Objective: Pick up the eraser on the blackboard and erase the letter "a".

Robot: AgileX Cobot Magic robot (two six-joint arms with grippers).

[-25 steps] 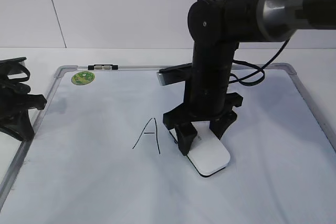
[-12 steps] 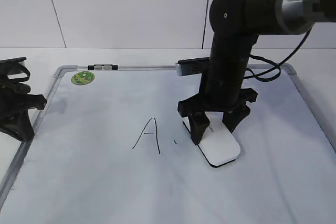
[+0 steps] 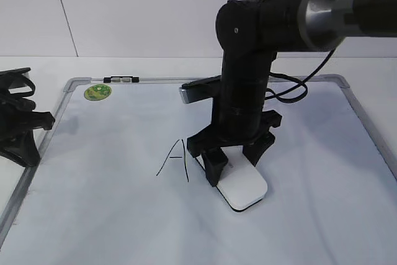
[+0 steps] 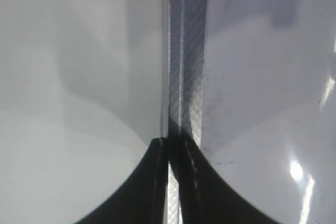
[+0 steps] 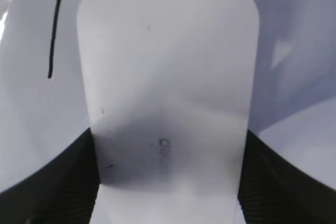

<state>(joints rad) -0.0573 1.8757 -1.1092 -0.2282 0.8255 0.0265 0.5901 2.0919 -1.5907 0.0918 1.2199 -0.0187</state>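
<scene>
The white eraser [image 3: 243, 190] lies flat on the blackboard [image 3: 111, 215], a white board with a grey frame. My right gripper [image 3: 234, 167] is shut on the eraser, pressing it down just right of the capital "A" [image 3: 177, 156]. In the right wrist view the eraser [image 5: 168, 77] fills the space between the two black jaws [image 5: 168, 145], with a stroke of the "A" [image 5: 55, 30] at the upper left. The small mark right of the "A" does not show; its spot lies under the eraser and gripper. My left gripper [image 3: 22, 128] rests shut at the board's left edge.
A round green sticker [image 3: 98, 92] sits at the board's top left corner, and a small marker [image 3: 123, 79] lies on the top frame. The left wrist view shows the shut jaws [image 4: 169, 142] over the board's metal frame [image 4: 186, 51].
My right gripper slid the eraser right, then back left, so it now sits beside the "A". A small mark seen half a second ago is now covered. The left arm has not moved.
</scene>
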